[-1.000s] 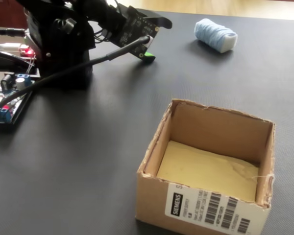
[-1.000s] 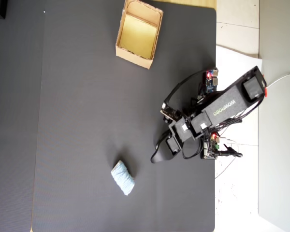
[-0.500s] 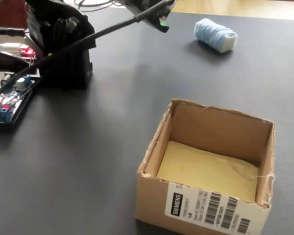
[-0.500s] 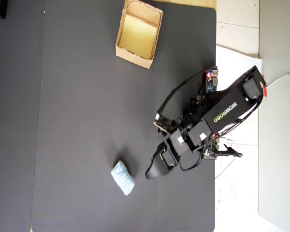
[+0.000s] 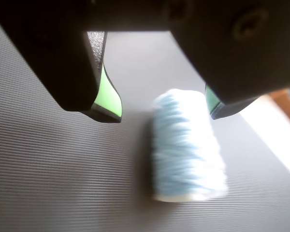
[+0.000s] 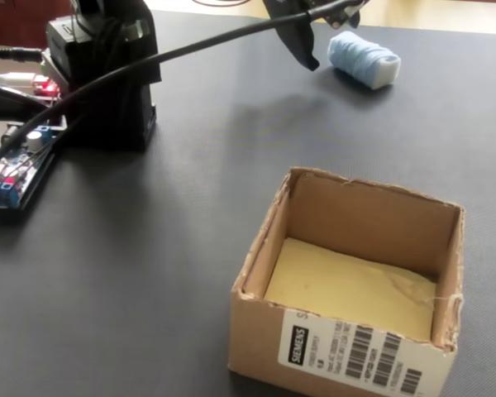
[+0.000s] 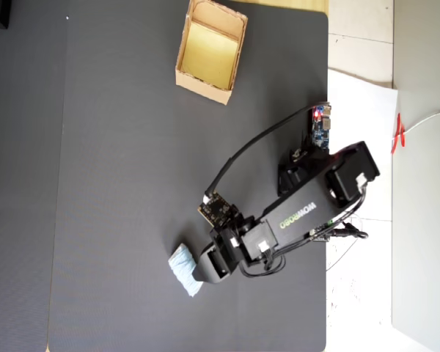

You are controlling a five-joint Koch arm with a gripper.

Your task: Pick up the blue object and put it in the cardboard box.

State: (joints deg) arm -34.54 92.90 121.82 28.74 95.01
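Green-padded jaws of the gripper (image 5: 164,113) hang spread apart, the blue object (image 5: 188,147) lying ungrasped on the dark bench (image 5: 63,174) toward the right jaw (wrist view). Grasping and carrying to the distant cardboard box (image 7: 205,79) remain, I judge.

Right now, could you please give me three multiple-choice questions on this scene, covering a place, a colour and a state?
1. Where is the blue object?
A. in the box
B. on the mat beside the gripper
C. on the white paper

2. What colour is the floor of the box?
A. yellowish
B. red
C. green

3. How is the gripper?
A. shut on the object
B. open above the object
C. inside the box

Answers: 1 B, it lies on the dark mat far from the box. 2 A, the fixed view shows it. 3 B, the wrist view shows its pads apart, not touching.
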